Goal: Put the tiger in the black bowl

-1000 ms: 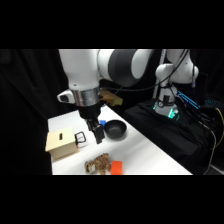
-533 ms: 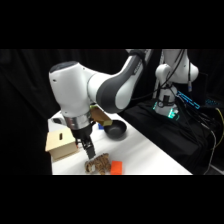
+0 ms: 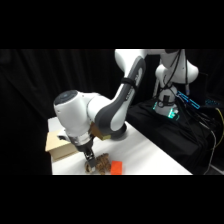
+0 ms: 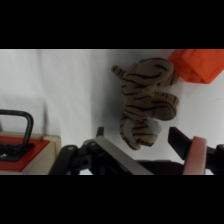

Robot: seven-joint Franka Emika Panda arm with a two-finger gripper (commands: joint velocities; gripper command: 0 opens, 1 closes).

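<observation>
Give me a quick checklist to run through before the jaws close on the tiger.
1. Jaws open: ok, spread wide in the wrist view.
2. Tiger between the jaws: ok, though only its near end lies between them.
3. Orange block clear of the tiger: not ok, it sits right against the toy's far end.
4. Wooden box clear of the jaws: ok, off to one side.
5. Black bowl located: ok, the side view shows it partly hidden behind the arm.

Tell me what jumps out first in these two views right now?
The striped tiger lies on the white table, filling the wrist view's middle, with the gripper open around its near end. An orange block touches it at upper right. In the side view the bulky white arm bends low over the table's front edge.
</observation>
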